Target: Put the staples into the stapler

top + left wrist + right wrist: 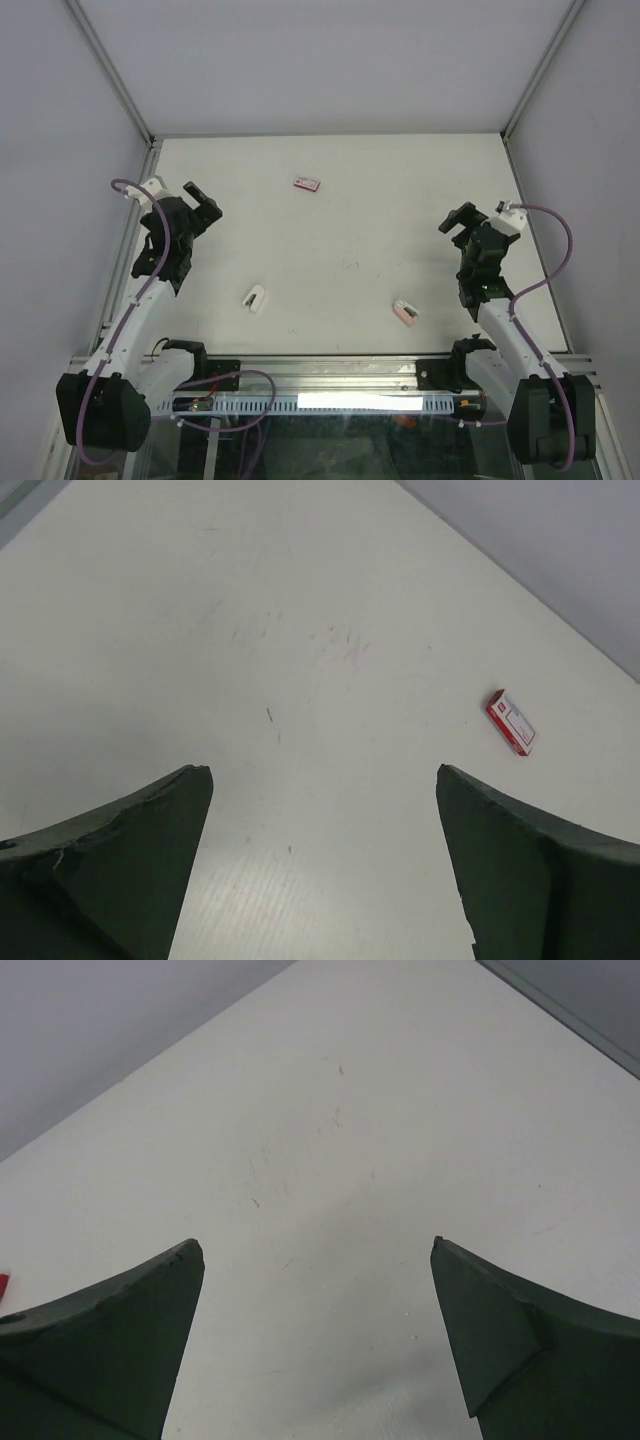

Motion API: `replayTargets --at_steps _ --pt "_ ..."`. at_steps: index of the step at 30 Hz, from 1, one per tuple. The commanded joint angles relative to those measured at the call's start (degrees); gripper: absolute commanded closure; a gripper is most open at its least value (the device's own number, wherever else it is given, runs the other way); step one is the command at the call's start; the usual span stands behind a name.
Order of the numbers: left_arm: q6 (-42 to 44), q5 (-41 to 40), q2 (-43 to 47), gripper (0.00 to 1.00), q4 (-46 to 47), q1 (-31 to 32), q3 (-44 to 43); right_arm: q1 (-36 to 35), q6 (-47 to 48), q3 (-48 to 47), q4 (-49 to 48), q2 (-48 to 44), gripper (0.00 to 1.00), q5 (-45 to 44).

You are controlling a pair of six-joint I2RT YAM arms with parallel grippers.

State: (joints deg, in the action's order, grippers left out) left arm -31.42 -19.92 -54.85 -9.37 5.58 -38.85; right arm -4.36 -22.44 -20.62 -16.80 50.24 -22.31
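We see the staple box [307,183], red-pink with a white label, lying flat on the far middle of the table [340,240]. It is well apart from both pairs of fingers, and in the left wrist view it sits ahead and to the right of the right-hand finger [530,870]. The left gripper [203,200] and the right gripper [453,220] both hover spread wide and hold nothing. Nearer the arm bases we find a small white stapler-like piece [255,299] and a pink one [404,313], each apart from the fingers.

left hand [322,780] spread wide, red staple box [511,722] flat on white table [300,630]
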Motion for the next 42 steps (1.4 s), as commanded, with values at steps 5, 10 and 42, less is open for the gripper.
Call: replayTargets --at_steps 5,10,42 --pt "-0.85 9.17 -0.87 0.01 -17.76 0.04 -14.38 0.3 -1.91 -1.75 1.11 0.33 0.0 0.99" --pt "13.38 20.28 -7.53 0.01 -23.83 -0.02 -20.22 0.32 -0.94 -3.15 0.95 1.02 0.0 10.47" --pt "-17.12 12.7 -2.12 0.13 -21.63 21.84 5.94 0.8 1.43 -8.65 5.75 6.13 0.0 20.84"
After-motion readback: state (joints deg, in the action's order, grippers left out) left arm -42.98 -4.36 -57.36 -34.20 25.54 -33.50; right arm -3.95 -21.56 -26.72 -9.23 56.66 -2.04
